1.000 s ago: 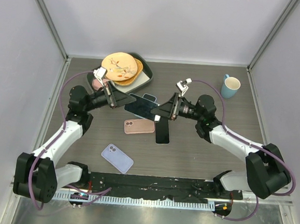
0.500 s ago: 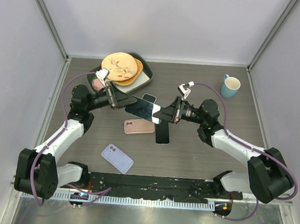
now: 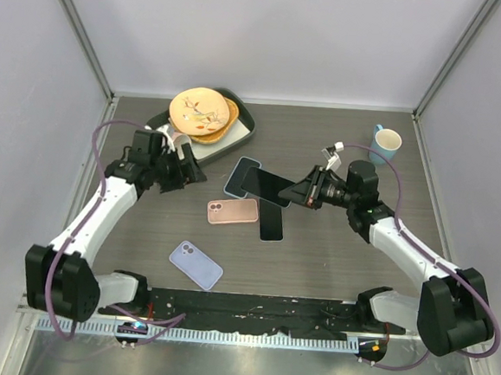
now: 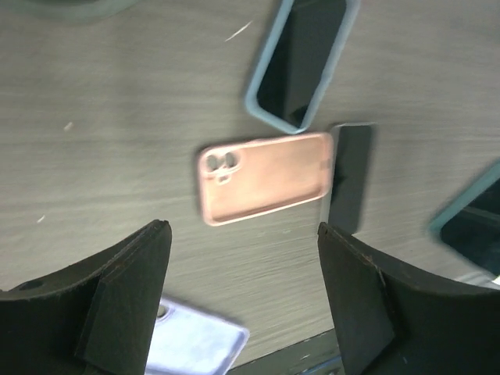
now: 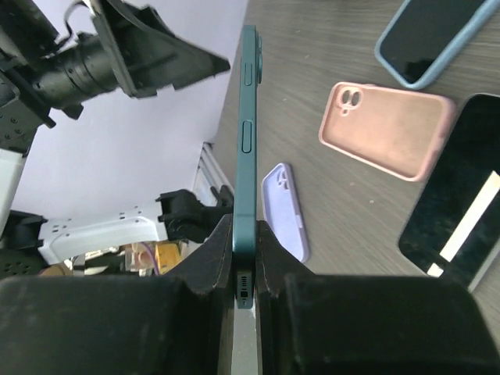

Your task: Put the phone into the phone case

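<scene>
Right gripper (image 3: pixel 302 192) is clamped on one end of a teal-cased phone (image 3: pixel 265 185), which juts toward its 9 o'clock above the table (image 3: pixel 332 255). Left gripper (image 3: pixel 185 170), jaws apart and empty, sits farther toward 9 o'clock, well apart from the phone. The phone appears seated inside the teal rim, so insertion seems done and only setting down remains.

Robot lab cell, white walls (image 3: pixel 271 33), aluminium frame (image 3: pixel 79 31)
</scene>
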